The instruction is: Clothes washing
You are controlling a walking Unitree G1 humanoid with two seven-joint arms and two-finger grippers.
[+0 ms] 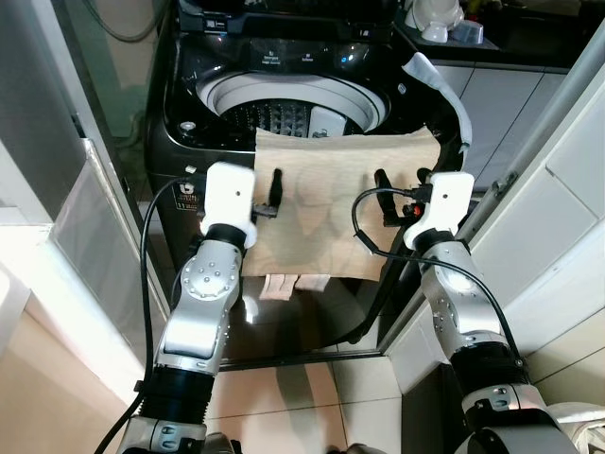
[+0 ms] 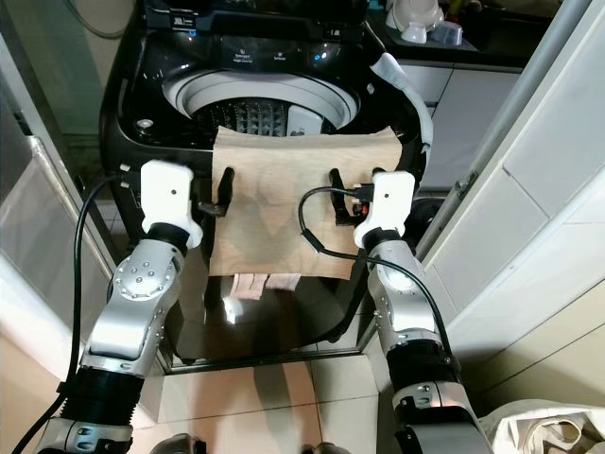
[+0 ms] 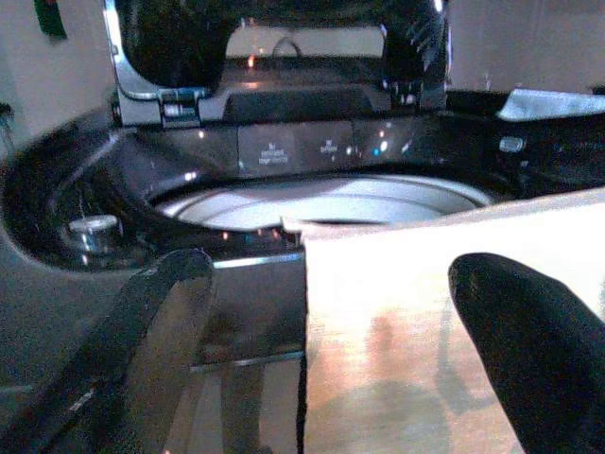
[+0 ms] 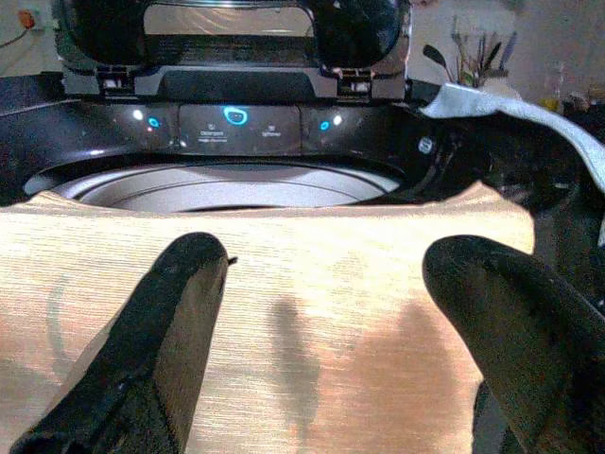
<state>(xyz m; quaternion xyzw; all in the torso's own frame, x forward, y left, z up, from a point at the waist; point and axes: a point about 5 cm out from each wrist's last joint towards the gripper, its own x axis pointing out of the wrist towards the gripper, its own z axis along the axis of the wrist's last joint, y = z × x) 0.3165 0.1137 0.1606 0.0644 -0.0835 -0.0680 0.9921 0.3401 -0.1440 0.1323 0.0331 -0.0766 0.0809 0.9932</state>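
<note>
A black top-loading washing machine (image 1: 180,142) stands in front of me with its lid up and its drum (image 1: 284,99) uncovered. A tan cloth (image 1: 331,208) lies draped over the machine's front rim and hangs down its front. My left gripper (image 1: 265,199) hovers open at the cloth's left edge; in the left wrist view one finger (image 3: 529,331) is over the cloth and the other is beside it. My right gripper (image 1: 397,194) is open over the cloth's right part, with both fingers (image 4: 180,312) above the fabric (image 4: 321,340).
A white strip (image 1: 444,85) curls over the machine's right rear corner. A pinkish piece (image 1: 293,284) hangs below the tan cloth. White cabinets (image 1: 567,189) close in on the right and a glass panel (image 1: 85,218) on the left. Tiled floor (image 1: 312,397) lies below.
</note>
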